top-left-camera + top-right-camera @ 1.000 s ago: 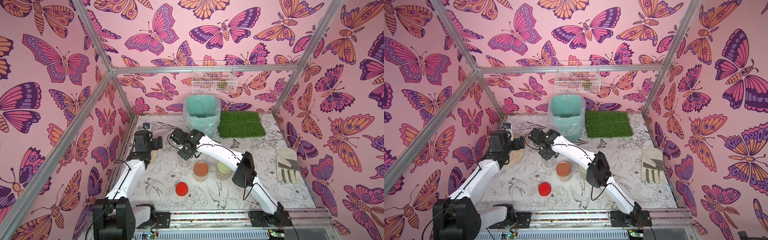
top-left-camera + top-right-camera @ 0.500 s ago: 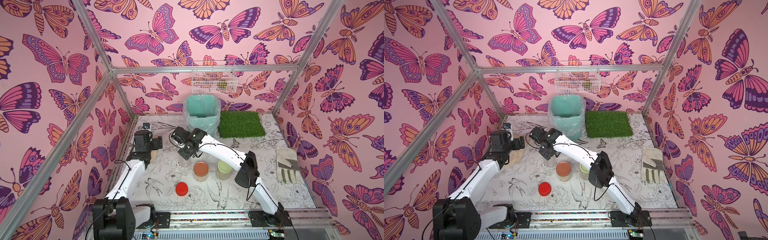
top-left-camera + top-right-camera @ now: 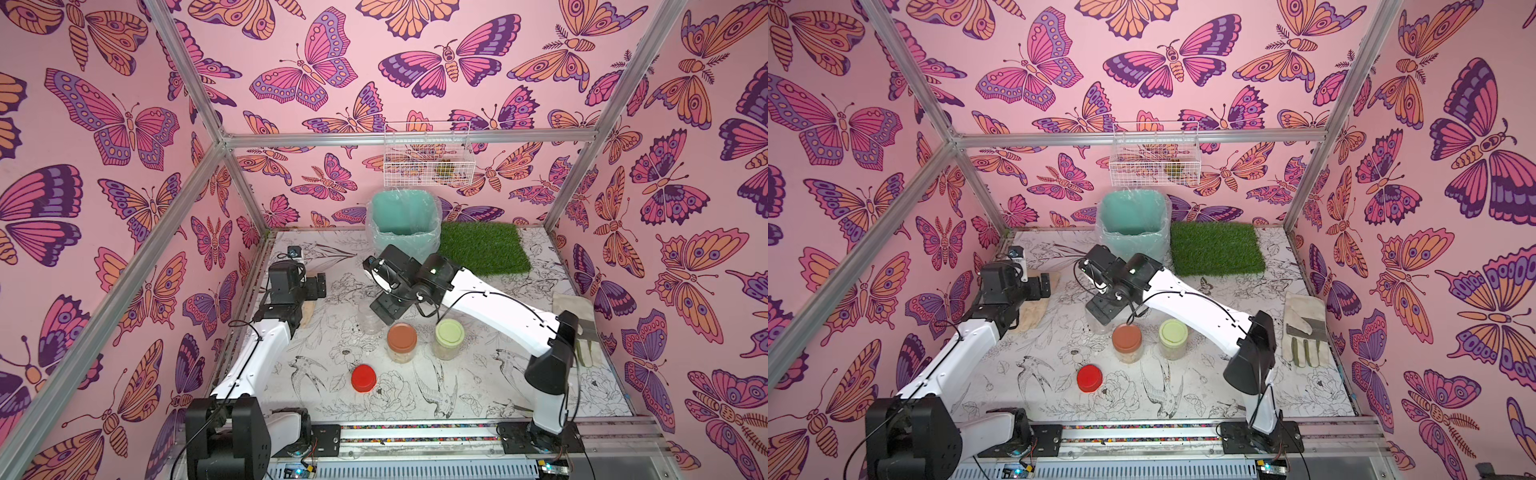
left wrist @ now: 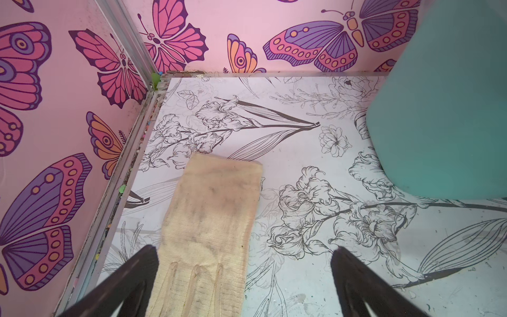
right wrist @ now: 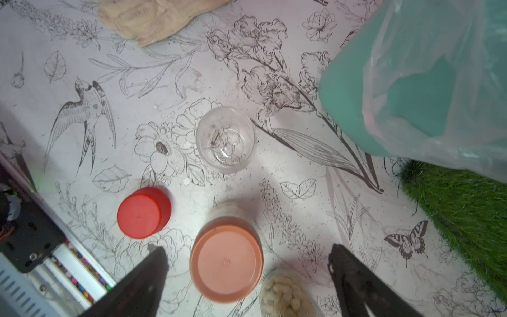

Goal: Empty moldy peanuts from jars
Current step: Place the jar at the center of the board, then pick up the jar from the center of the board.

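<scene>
Jars [image 3: 402, 343]: three; red lid [image 3: 364, 378]: one.

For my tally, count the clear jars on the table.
3: open empty jar nearest the teal bin; brown-lidded jar mid-table; green-lidded jar beside it. None seems hidden.

Both arms: white tubular links [image 3: 253, 361], black boxy joint housings [image 3: 548, 361], thin black external cables [image 3: 473, 293]. Green LED [image 3: 433, 270] on right wrist housing. Left gripper [image 4: 244, 247]: black tapered fingers [image 4: 129, 277].
</scene>
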Robot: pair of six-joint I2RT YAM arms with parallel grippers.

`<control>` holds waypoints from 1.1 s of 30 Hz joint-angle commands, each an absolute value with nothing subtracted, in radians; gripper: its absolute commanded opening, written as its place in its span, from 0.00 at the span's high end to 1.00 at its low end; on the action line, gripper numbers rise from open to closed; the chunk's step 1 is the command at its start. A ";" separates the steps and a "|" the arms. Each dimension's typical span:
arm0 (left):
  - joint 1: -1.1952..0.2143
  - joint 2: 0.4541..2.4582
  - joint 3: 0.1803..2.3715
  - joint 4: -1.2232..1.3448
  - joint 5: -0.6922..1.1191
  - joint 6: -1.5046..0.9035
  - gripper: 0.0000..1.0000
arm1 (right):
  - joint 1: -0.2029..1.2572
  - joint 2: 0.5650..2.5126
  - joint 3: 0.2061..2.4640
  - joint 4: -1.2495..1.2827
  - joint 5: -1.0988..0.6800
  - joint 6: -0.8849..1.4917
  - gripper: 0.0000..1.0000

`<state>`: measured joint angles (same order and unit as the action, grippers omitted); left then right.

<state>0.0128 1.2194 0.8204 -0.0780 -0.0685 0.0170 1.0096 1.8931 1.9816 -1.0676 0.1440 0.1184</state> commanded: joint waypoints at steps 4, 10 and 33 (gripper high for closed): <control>0.017 1.204 0.807 -0.067 -0.047 0.008 0.00 | 1.005 1.772 1.797 -1.075 0.073 0.110 0.01; 0.018 1.206 0.808 -0.063 -0.047 -0.003 0.00 | 1.007 1.753 1.687 -1.078 0.026 0.166 0.01; 0.018 1.227 0.810 -0.061 -0.038 0.001 0.00 | 1.020 1.935 1.690 -1.060 0.067 0.241 0.01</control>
<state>0.0128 1.2194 0.8200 -0.0753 -0.0483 0.0059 1.0153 1.9228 1.6505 -1.0328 0.0391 0.2306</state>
